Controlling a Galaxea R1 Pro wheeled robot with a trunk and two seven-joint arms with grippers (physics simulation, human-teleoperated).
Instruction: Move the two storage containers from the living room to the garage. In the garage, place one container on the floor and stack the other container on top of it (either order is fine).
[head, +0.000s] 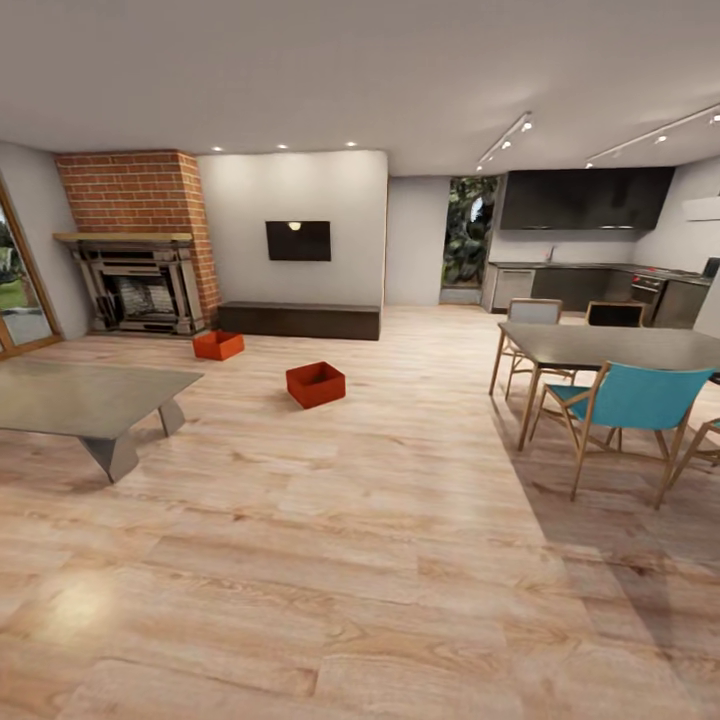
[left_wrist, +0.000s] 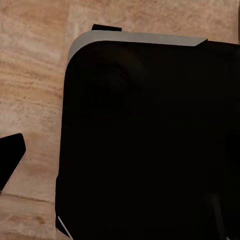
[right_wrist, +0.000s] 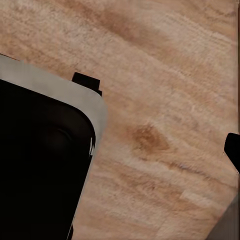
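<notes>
We see two orange-red storage containers (head: 315, 384) (head: 218, 345) apart on the living room's plank floor (head: 380, 520); we cannot tell our grippers' state.

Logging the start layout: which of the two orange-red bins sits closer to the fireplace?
The storage container nearer the brick fireplace, just off the dark low cabinet's end. The other container sits out on the open plank floor, closer to the camera.

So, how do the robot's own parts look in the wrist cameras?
Both wrist views show a large matte black body with rounded corners and a light grey rim, over the wood floor. No cables or markings are visible, and gripper fingers cannot be told apart.
</notes>
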